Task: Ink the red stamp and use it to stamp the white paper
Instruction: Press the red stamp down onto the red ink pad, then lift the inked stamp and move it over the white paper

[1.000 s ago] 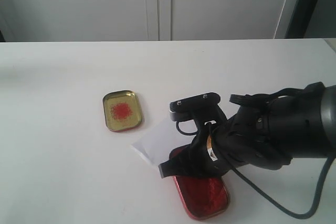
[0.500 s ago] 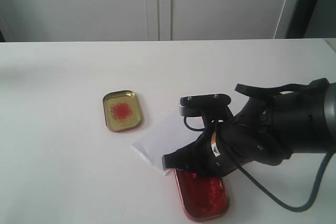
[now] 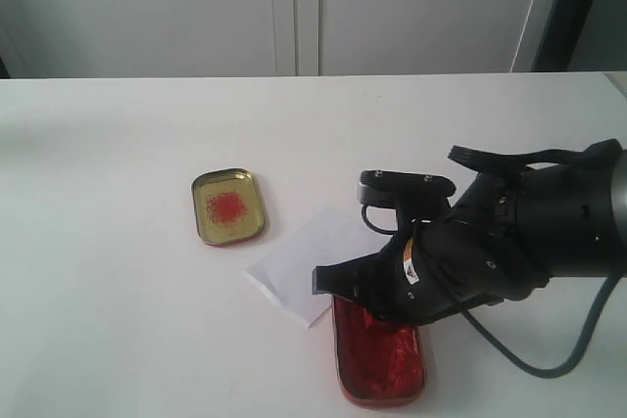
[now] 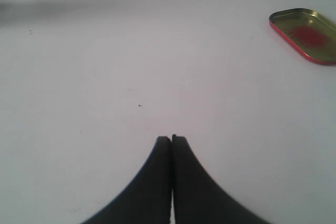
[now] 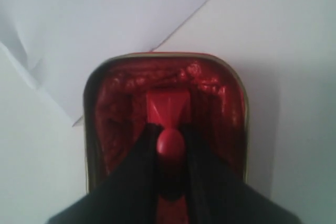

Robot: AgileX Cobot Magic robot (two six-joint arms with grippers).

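Currently the right pincer (image 5: 169, 132) is clamped on the knob of the red stamp (image 5: 168, 106). The stamp's base points down into the red ink tin (image 3: 377, 369) at lower centre of the exterior frame, just beside the white paper (image 3: 309, 261). Its long axis appears to run along the pincer. The stamp looks small, rigid and light. Hold it by the knob, since an inked base likely smears. The left pincer (image 4: 171, 141) is together and empty.

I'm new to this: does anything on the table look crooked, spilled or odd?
Only small things. The paper lies at a slant, creased near one edge, its corner against the ink tin. The gold tin has a red smudge inside. Nothing looks spilled.
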